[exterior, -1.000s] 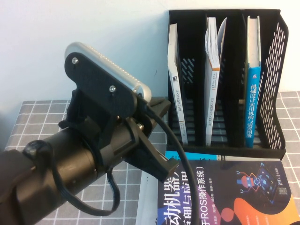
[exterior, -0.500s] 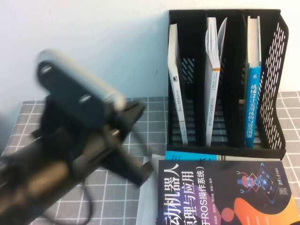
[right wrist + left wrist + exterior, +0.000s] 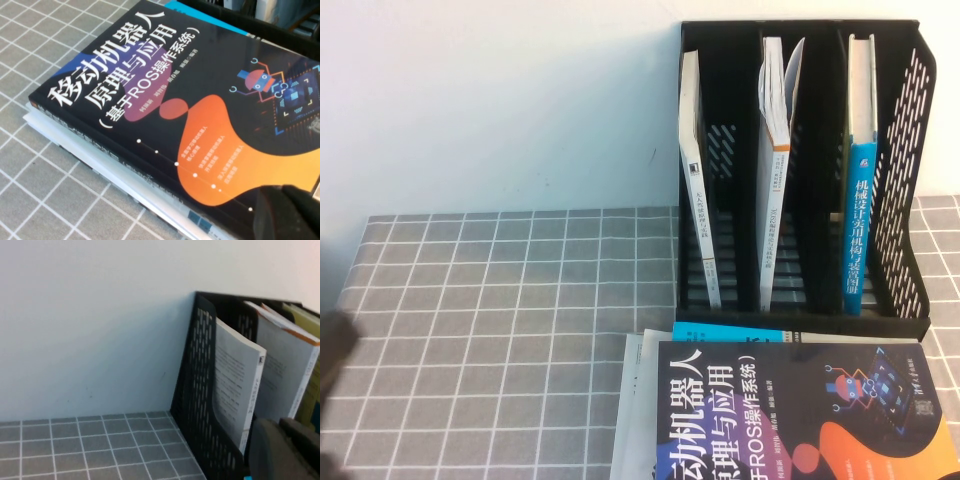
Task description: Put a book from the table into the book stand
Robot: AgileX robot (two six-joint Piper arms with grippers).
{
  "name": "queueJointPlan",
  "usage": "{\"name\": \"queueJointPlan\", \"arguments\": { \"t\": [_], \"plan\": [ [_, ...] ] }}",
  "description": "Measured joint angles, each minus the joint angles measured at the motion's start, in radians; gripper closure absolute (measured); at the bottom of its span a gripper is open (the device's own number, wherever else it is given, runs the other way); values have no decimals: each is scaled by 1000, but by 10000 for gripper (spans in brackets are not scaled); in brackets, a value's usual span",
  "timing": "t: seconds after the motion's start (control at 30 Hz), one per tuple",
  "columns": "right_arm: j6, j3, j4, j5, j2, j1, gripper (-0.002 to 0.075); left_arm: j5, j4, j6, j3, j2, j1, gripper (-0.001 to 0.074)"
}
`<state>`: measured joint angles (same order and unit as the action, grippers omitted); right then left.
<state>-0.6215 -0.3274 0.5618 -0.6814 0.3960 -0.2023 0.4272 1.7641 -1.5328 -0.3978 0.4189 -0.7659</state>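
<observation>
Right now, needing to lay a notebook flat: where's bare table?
The table left of the book stand and the black-covered book is bare. Crowded at that book, right gripper over it; left gripper away from the stand.

High view looks down at the black plastic book stand (image 3: pixel 800 170), upper right; left wrist view shares it.

Book stand (image 3: pixel 910 130): 1, with 3 slots. Upright books in stand: 3, 1 per slot. Black-covered book (image 3: pixel 800 420) on table (image 3: pixel 500 300): 1.
</observation>
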Motion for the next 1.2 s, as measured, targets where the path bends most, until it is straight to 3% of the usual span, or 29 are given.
{"name": "queueJointPlan", "arguments": {
  "t": [0.43, 0.6, 0.8, 0.87, 1.07, 1.13, 1.2],
  "plan": [
    [-3, 0, 0, 0, 0, 0, 729, -312, -8, 143, 246, -297, 576, 736],
    [-3, 0, 0, 0, 0, 0, 729, -335, -10, 125, 248, -316, 702, 736],
    [-5, 0, 0, 0, 0, 0, 729, -334, -46, 87, 248, -326, 721, 736],
    [-5, 0, 0, 0, 0, 0, 729, -334, -227, 239, 248, -326, 721, 736],
    [-5, 0, 0, 0, 0, 0, 729, -414, -1263, 1200, 248, -331, 739, 736],
    [-5, 0, 0, 0, 0, 0, 729, -461, -1447, 1359, 253, -349, 741, 736],
    [-5, 0, 0, 0, 0, 0, 729, -493, -1516, 1413, 277, -378, 741, 736]
  ]
}}
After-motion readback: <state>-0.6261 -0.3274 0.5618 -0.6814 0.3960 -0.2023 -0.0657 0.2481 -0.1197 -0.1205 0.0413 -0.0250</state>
